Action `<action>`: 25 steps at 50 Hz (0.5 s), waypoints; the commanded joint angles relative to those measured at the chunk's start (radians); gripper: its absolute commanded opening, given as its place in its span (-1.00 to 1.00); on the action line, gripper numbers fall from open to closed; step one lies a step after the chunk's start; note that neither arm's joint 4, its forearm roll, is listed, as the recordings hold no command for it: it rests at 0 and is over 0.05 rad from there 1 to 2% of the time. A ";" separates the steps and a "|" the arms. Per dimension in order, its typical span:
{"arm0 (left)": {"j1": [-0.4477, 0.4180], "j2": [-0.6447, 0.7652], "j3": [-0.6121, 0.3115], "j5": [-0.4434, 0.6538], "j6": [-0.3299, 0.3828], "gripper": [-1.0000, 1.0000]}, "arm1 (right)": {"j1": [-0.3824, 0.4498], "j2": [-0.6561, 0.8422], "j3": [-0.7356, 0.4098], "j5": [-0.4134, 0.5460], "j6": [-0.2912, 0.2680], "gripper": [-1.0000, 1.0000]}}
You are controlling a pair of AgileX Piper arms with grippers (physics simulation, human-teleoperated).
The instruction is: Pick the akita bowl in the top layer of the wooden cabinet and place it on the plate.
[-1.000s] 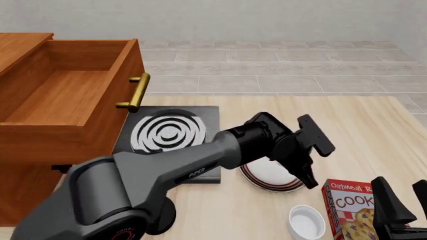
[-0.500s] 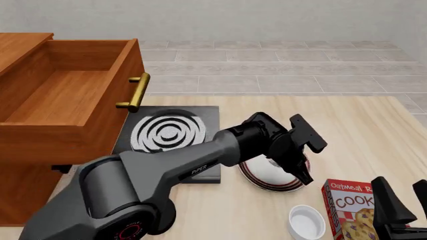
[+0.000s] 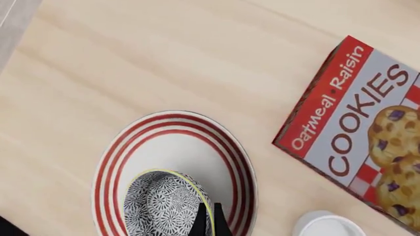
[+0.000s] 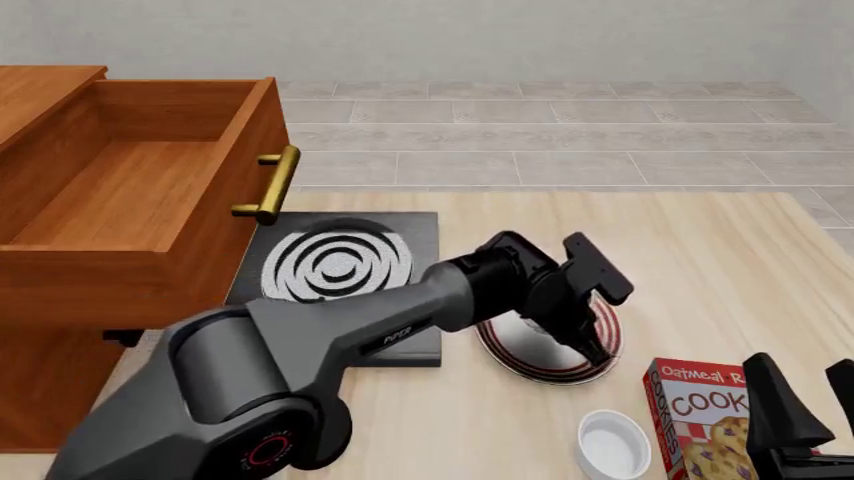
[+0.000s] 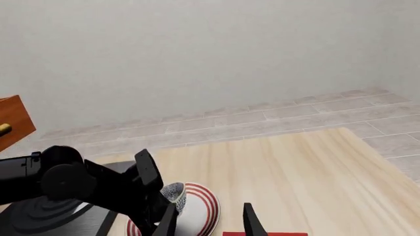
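Tabletop [image 4: 721, 260] centre: your left claw [image 3: 208, 221] pinches the akita bowl [image 3: 164, 204] low over the plate [image 3: 172, 142], ready for release; right claw [image 5: 208, 220] open.

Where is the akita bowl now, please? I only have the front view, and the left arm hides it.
Observer: The left wrist view shows the akita bowl within the rim of the plate, off-centre.
Operator: Is it released?
Observer: No, the left gripper is shut on its rim.
Operator: Has it touched down?
Observer: The right wrist view shows it low over the plate, but I cannot tell whether they touch.
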State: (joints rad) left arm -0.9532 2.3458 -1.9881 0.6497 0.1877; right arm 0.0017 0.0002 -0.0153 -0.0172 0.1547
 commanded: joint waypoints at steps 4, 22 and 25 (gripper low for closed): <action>0.005 0.008 0.003 -0.016 0.003 -1.00 | -0.002 0.000 0.000 0.001 0.001 1.00; 0.004 0.021 0.009 -0.020 0.000 -1.00 | -0.003 0.000 -0.001 0.000 0.001 1.00; -0.002 0.028 -0.004 -0.009 -0.011 -1.00 | -0.004 0.000 -0.001 0.000 0.001 1.00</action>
State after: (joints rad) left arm -0.9489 2.3672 -1.9774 0.6334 0.1850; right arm -0.0011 0.0001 -0.0159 -0.0168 0.1558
